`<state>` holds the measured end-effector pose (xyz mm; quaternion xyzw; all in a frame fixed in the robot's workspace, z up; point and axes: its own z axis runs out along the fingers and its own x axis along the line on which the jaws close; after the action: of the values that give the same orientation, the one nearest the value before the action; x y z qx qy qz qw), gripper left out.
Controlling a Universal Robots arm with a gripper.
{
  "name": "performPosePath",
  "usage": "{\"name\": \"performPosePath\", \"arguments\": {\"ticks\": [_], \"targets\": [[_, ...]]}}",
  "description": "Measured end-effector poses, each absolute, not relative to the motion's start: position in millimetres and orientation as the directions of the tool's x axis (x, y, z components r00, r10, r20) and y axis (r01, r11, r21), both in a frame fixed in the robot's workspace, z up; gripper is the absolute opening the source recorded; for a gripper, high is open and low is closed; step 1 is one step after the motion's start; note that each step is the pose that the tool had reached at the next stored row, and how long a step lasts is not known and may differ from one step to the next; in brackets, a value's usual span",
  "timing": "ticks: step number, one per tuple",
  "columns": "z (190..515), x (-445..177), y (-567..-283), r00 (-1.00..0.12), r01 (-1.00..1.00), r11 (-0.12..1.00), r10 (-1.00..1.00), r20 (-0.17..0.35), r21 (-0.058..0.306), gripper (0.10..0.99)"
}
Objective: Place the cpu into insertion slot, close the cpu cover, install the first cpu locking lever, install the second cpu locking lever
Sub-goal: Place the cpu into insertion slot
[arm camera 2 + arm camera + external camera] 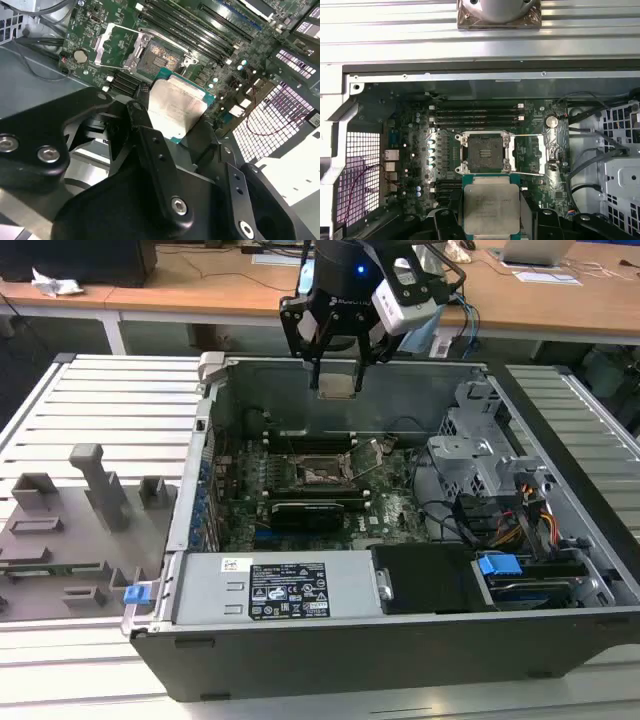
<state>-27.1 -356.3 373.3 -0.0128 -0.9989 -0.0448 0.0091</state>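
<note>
1. The cpu [491, 207] is clamped flat by its edges between the fingers of the gripper [338, 372], metal top up, held high over the open computer case [300, 660].
2. In the exterior view it hangs at twelve o'clock from the insertion slot [482, 150], well apart from it and not yet over it.
3. The slot is bare. The cpu cover [530, 155] lies swung open beside it, at about three o'clock in the exterior view.
4. Judgement: this is the placing step. To do it well, keep the chip level, square its edges with the slot's rim, centre it, and let it drop in without pressing.
</note>
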Motion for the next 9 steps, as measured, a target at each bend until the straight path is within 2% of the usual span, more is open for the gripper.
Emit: {"name": "performPosePath", "arguments": {"ticks": [9], "targets": [[373.2, -27.1, -357.6, -0.999, 0.042, 0.995, 0.041, 0.019, 0.089, 0.541]]}}
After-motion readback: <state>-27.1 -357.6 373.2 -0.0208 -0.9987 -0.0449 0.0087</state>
